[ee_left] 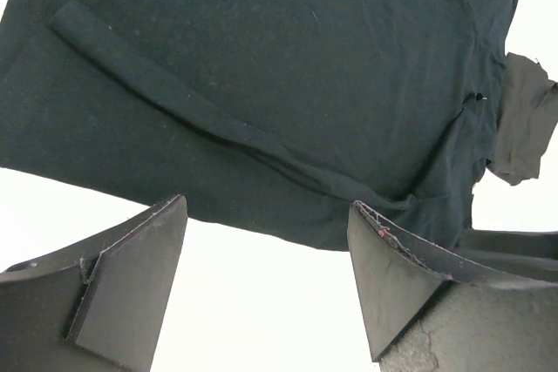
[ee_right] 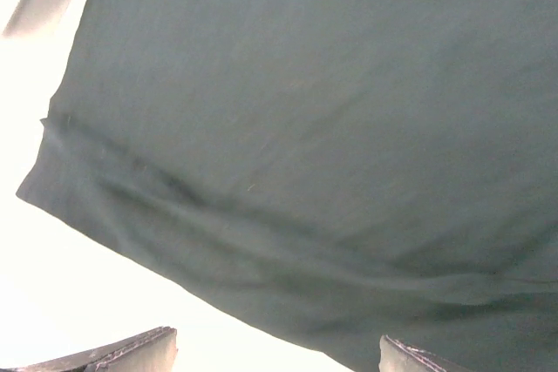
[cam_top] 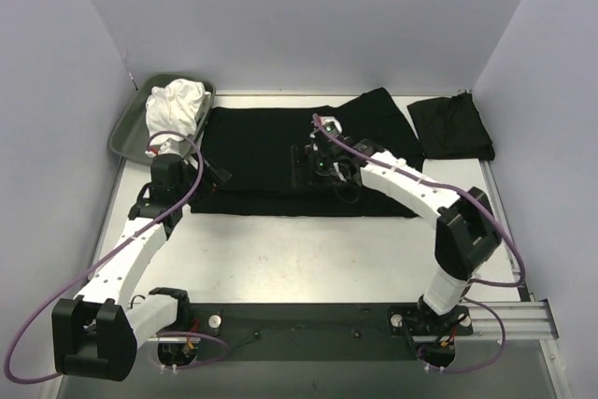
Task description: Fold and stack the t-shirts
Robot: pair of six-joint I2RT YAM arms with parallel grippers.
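Observation:
A black t-shirt [cam_top: 266, 151] lies spread flat across the middle of the table, with one sleeve [cam_top: 381, 111] sticking out at the back right. A folded band [ee_left: 200, 115] runs across it in the left wrist view. My left gripper [cam_top: 218, 173] hovers at the shirt's left edge, open [ee_left: 266, 259], with only bare table between its fingers. My right gripper [cam_top: 311, 160] is over the shirt's middle, open [ee_right: 277, 356], and the cloth [ee_right: 331, 128] fills its view. A second black t-shirt [cam_top: 451, 126] lies folded at the back right, apart from the first.
A shallow grey-green tray [cam_top: 126, 128] at the back left holds a crumpled white cloth [cam_top: 177, 107]. Light walls close the table in on the left, back and right. A dark strip with the arm bases [cam_top: 308, 324] runs along the near edge.

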